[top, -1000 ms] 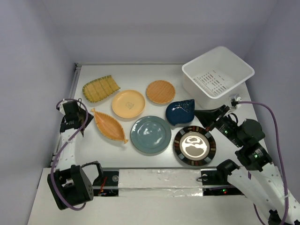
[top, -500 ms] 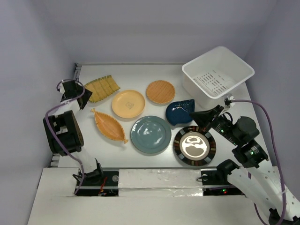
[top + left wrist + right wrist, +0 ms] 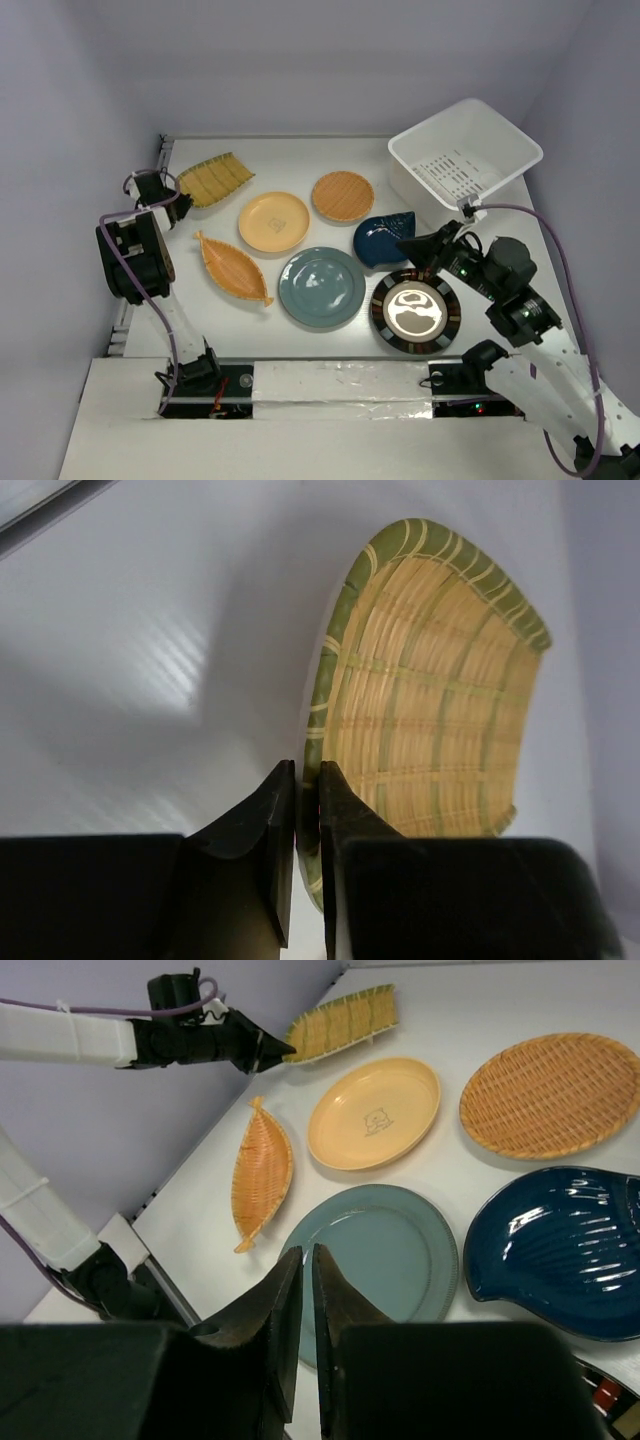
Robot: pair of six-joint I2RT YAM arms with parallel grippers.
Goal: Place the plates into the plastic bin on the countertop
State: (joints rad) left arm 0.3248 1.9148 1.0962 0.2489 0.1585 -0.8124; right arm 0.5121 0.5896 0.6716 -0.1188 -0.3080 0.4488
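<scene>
No plate is in the plastic bin (image 3: 430, 124) yet; it stands empty at the far right of the tabletop (image 3: 300, 160). My left claw (image 3: 308, 780) pinches the rim of the green-yellow ribbed plate (image 3: 430, 710) at the far left. My right claw (image 3: 306, 1260) is closed on nothing, near the dark-blue plate (image 3: 560, 1250).

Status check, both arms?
Left tool shut on green plate rim. Right tool shut, empty, by dark-blue plate. Bin empty, path open.
</scene>
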